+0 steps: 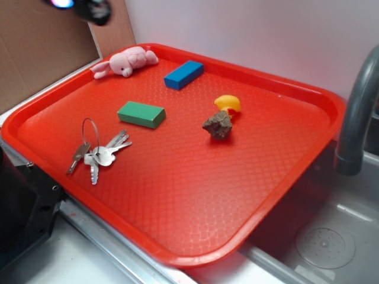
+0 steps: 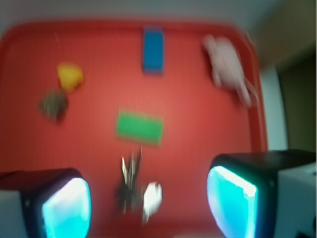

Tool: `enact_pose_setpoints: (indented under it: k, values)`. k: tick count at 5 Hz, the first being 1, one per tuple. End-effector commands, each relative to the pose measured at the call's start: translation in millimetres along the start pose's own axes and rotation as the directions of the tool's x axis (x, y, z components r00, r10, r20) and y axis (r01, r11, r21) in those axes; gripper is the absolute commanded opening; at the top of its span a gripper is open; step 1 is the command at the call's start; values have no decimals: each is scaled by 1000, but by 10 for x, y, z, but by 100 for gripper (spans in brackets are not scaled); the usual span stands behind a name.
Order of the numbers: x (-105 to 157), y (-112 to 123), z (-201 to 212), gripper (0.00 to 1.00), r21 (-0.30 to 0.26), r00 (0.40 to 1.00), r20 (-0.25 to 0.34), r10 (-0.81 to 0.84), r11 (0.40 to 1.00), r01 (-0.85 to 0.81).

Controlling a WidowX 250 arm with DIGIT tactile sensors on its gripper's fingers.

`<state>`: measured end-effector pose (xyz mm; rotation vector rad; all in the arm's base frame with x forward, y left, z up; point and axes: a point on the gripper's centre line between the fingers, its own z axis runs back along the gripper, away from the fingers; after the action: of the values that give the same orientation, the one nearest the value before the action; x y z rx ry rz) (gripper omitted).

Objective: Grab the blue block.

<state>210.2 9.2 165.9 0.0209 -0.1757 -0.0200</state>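
The blue block lies flat near the far edge of the red tray, close to a pink plush toy. In the blurred wrist view the blue block shows at the top centre, far ahead of my gripper. The gripper is open, its two glowing cyan pads wide apart with only the tray and the keys far below between them. In the exterior view just a dark part of the gripper shows at the top left corner, high above the tray.
A green block lies mid-tray, with a bunch of keys in front of it. A yellow object and a brown rock sit to the right. A grey faucet and sink stand beyond the tray's right edge.
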Motion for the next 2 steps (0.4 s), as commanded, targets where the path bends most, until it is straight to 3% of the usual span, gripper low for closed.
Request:
enact_pose_setpoints:
  k: [1, 2]
  values:
    - [501, 139, -539, 100, 29, 994, 100, -32, 999, 29]
    - [591, 181, -754, 100, 44, 999, 44, -17, 999, 15]
